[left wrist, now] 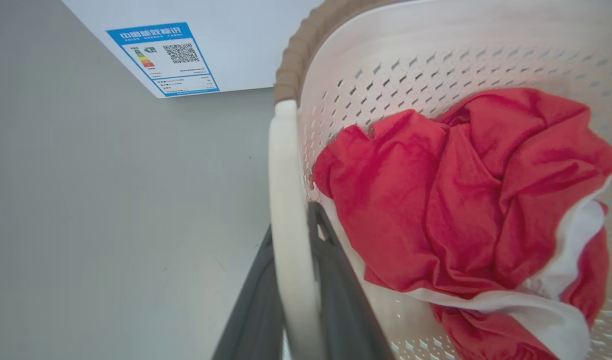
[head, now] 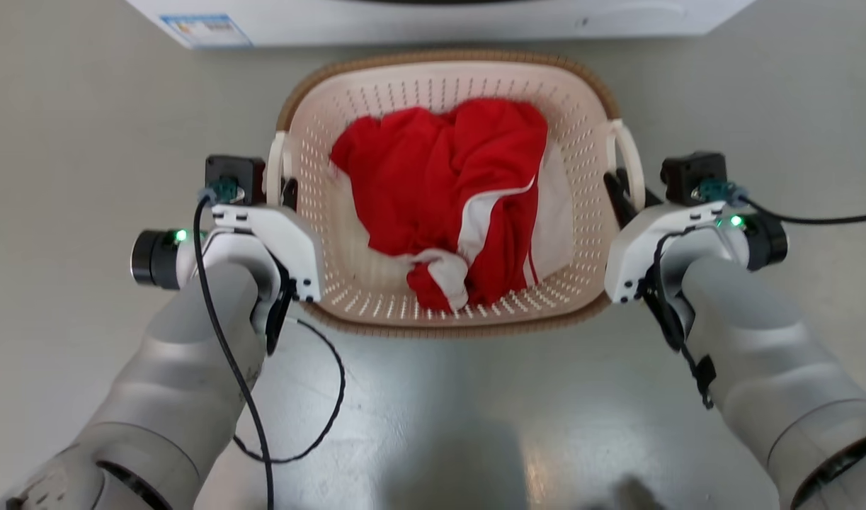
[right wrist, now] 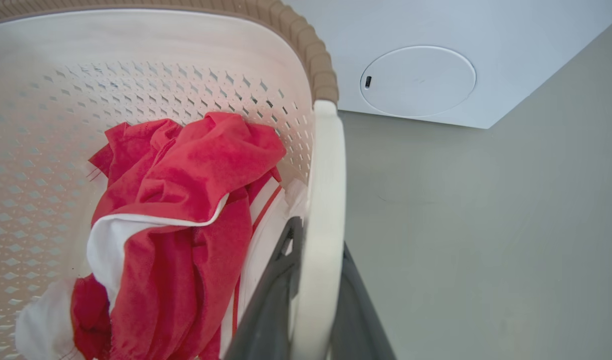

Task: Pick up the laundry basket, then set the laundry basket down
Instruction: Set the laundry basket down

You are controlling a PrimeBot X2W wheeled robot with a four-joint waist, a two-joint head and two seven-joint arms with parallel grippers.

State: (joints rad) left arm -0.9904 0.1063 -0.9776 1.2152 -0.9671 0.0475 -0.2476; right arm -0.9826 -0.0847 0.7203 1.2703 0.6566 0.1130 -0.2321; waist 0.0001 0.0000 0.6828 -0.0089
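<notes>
Laundry basket (head: 433, 81) is sitting directly in front of the robot, just before the white washing machine (head: 433, 18), between the two arms, with grey floor (head: 86, 142) around it. From these views I cannot tell if its base is touching the floor or hanging a little above it.

The left gripper (left wrist: 292, 217) is clenching the left handle (head: 275, 166). One dark finger is pressing on the inner side of the white strip, next to the perforated wall, and the other is pressing on the outer side. The right gripper (right wrist: 321, 232) is doing the same on the right handle (head: 627, 159), so both are grasping and neither is released.

I think this two-sided hold is being used because the basket is wide and is carrying a crumpled red and white garment (head: 447, 191). Held by one handle only, it would be tipping. The two grippers are standing opposite each other across the basket, which is helping to hold the rim level. The garment is lying below the rim, so it is not likely to be falling out.

In my judgement the robot is working in the carrying part of the task, either lifting or lowering. The next move is asking for both arms going together, so that no handle is slipping through the fingers.
</notes>
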